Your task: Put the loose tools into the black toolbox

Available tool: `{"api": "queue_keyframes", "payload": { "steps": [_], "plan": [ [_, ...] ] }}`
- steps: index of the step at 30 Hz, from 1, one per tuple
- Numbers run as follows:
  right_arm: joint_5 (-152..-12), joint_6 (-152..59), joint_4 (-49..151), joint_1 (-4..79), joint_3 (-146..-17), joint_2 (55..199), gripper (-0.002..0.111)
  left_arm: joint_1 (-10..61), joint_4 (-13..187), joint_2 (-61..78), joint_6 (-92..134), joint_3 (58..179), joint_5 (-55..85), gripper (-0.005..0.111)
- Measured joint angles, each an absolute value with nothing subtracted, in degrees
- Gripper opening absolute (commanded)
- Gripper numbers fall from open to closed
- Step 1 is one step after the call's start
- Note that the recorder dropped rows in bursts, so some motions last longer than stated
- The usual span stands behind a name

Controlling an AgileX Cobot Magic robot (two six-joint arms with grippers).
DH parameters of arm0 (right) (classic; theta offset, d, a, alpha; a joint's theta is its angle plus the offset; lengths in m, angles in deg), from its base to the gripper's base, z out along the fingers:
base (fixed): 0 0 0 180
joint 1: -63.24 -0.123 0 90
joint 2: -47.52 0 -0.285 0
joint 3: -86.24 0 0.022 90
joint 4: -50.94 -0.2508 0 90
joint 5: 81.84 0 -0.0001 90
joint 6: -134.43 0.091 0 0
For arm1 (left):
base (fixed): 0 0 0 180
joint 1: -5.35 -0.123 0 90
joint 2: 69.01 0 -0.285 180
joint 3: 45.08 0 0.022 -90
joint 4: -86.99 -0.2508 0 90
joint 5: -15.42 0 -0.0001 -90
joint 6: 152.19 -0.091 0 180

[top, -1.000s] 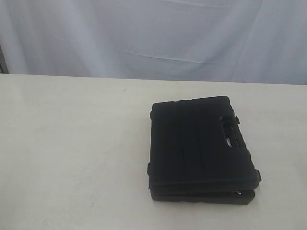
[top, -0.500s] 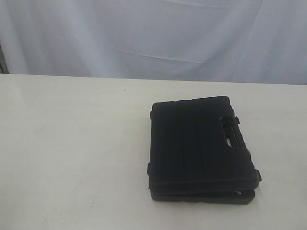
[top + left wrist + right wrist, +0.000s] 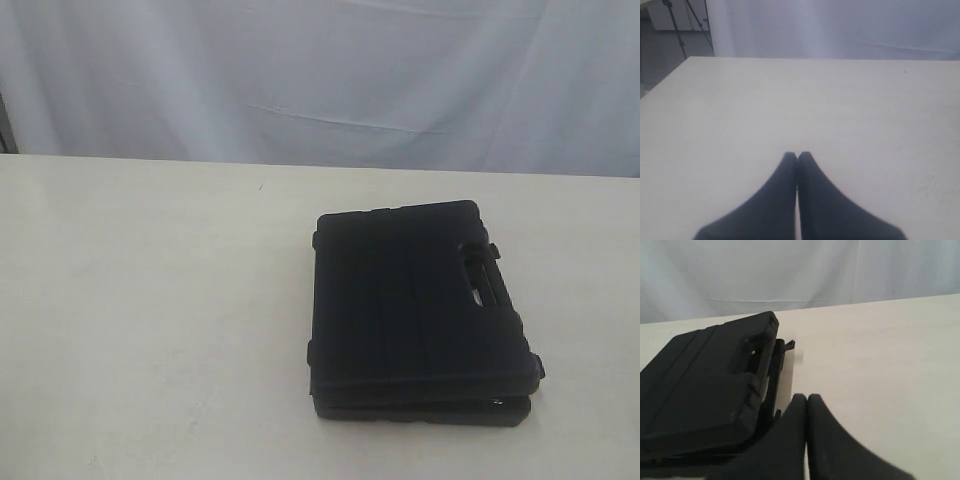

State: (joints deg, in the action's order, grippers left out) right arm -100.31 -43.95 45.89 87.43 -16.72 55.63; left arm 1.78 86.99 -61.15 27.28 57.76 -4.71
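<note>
The black toolbox (image 3: 415, 310) lies flat on the table, right of centre, its two halves folded together with a slight gap at the near edge and the handle hole (image 3: 480, 272) on its right side. It also fills the side of the right wrist view as the toolbox (image 3: 705, 390). My right gripper (image 3: 806, 399) is shut and empty, held well above the table, short of the toolbox. Over bare table, my left gripper (image 3: 797, 156) is also shut with nothing in it. No loose tools show in any view. Neither gripper appears in the exterior view.
The cream table (image 3: 150, 320) stretches to the left of the toolbox. A pale curtain (image 3: 320, 70) hangs behind the far table edge. A tripod (image 3: 680, 25) stands off the table's corner in the left wrist view.
</note>
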Motion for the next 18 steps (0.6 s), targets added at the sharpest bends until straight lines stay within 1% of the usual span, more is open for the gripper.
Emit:
{"api": "queue_keyframes", "payload": {
  "steps": [10, 18],
  "plan": [
    [-101.9, -44.2, 45.9, 87.4, -16.7, 55.6, -0.001, 1.8, 87.0, -61.1, 27.3, 57.8, -4.7, 0.000],
    [-102.0, -44.2, 45.9, 83.4, -16.7, 55.6, -0.001, 1.8, 87.0, -61.1, 27.3, 57.8, -4.7, 0.000]
  ]
}}
